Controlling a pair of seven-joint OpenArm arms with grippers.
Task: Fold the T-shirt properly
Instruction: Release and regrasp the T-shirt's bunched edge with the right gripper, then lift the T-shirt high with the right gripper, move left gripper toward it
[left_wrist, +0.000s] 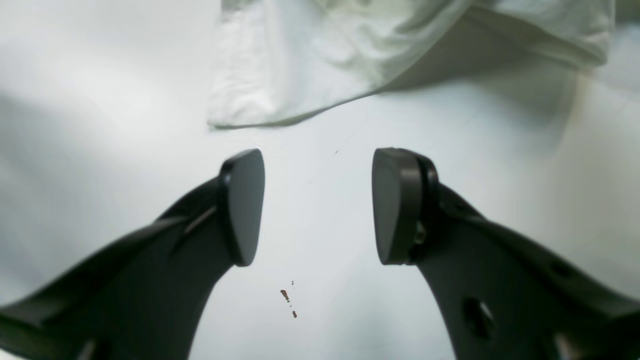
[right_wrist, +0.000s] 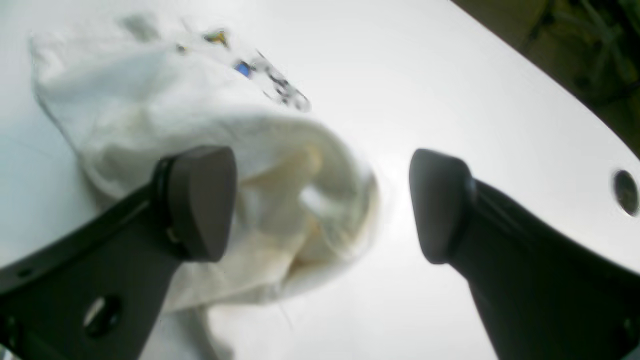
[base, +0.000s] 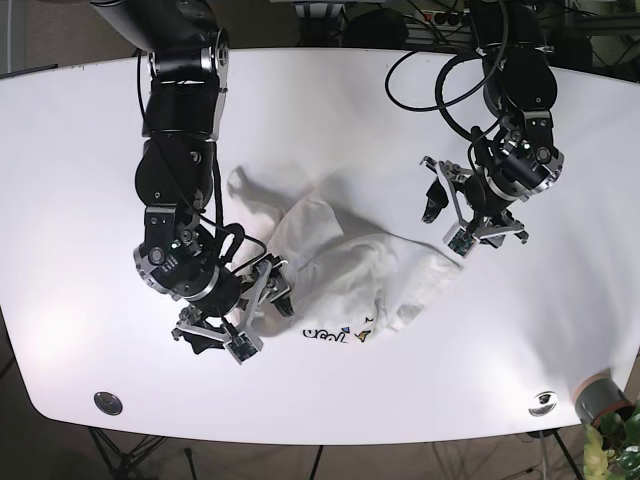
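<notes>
T-shirt folding had barely begun, to judge by the crumpled white heap lying near the middle of the white desk. Left hand hung half open above bare desk, its two dark pads well apart and holding nothing; a folded edge of the shirt lay just beyond the fingertips, not between them. That placement suggested an approach toward the hem or sleeve on that side, with the hand spread ready to take cloth. Right hand was wide open and empty, poised over a bunched, rounded part of the shirt, with one pad in front of the fabric in the wrist view and the other over bare desk. Whether that pad touched the cloth could not be told, as the view was blurred. From the base view, the two hands flanked the garment on opposite sides, the right hand by the edge near a small coloured print, the left hand by the far rumpled corner. Outward from them, the shirt sprawled unevenly, one sleeve-like flap reaching toward the desk's back edge.
</notes>
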